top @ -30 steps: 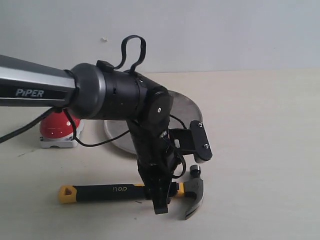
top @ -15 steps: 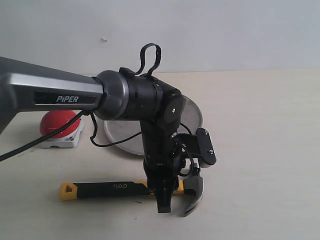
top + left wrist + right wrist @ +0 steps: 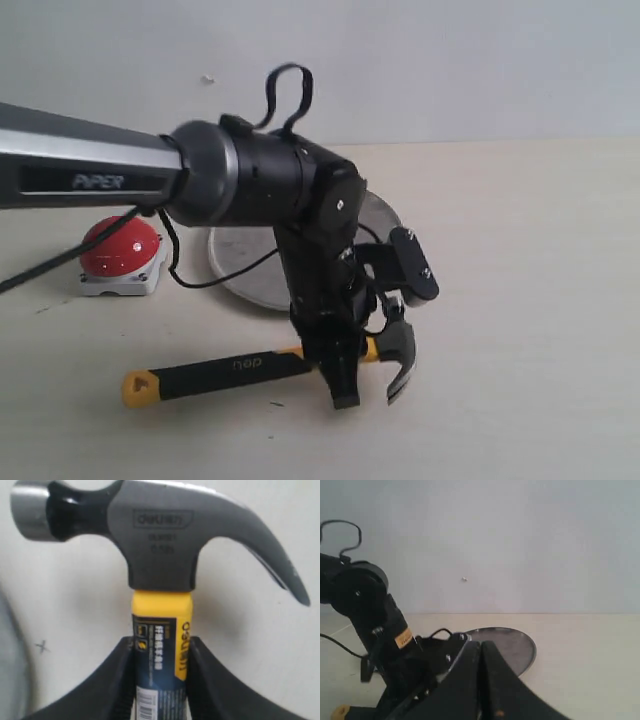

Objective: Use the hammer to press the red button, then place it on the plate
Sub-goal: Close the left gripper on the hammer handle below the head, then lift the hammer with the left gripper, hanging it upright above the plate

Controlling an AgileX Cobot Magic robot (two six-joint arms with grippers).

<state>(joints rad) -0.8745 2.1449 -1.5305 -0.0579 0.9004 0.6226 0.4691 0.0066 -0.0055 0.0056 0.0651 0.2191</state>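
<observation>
Exterior view: grasped; press and placing remain.
Left hand clamps black-and-yellow claw hammer near its head, six o'clock of the round silver plate; glossy red dome button sits at nine o'clock.

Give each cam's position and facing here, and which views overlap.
Exterior: off the arms, facing across the table toward the wall; shows the left arm reaching in from the left, left gripper clamped on the hammer, red button and plate behind.
Left wrist: on the left arm's wrist, looking along its fingers at the hammer head; they flank the yellow neck.
Right wrist: on the right arm's wrist, facing the left arm; right gripper shut, empty.
Shared: exterior and right wrist both show the plate.
</observation>
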